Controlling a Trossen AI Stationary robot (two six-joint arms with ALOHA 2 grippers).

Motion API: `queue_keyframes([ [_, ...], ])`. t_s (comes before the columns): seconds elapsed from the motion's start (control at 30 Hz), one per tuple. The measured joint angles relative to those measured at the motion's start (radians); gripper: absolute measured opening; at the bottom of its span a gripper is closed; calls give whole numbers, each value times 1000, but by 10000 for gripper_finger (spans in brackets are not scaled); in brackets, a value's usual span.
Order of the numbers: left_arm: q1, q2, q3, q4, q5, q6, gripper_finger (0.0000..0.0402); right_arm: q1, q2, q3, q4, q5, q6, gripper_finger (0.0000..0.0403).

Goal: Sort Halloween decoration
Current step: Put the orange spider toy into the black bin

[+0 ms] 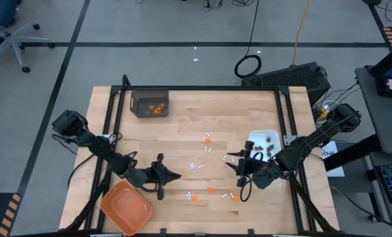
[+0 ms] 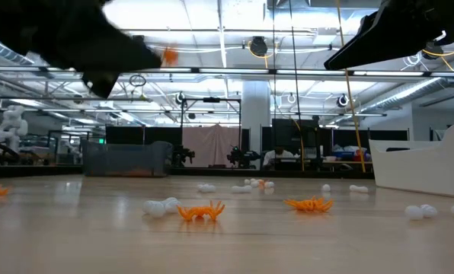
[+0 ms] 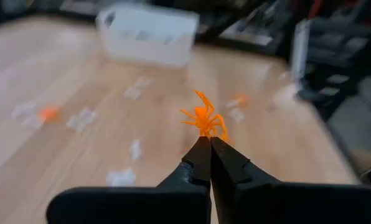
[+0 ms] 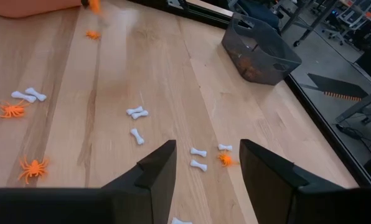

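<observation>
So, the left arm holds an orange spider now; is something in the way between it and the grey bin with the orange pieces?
Nothing visible blocks it. The left gripper, jaws shut on the orange spider, is raised above the table. Between it and the grey bin at the far left of the table there is only bare wood; the white bones lie toward the right gripper.

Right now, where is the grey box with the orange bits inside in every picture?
High view: the grey box sits at the table's corner, top left in the picture.
Low view: far back, on the left.
Left wrist view: not in it; the left gripper pinches an orange spider.
Right wrist view: far beyond the open right gripper, at the table's edge.
Shared landmark: the wooden table with scattered white bones.
</observation>
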Motion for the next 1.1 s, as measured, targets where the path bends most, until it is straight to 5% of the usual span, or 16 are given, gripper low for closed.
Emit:
queue_keyframes([
  [0.53, 95, 0, -1, 182, 198, 207, 0, 0, 0, 0, 0, 0, 5, 160],
  [1.1, 100, -2, -1, 177, 163, 547, 0, 0, 0, 0, 0, 0, 5, 160],
])
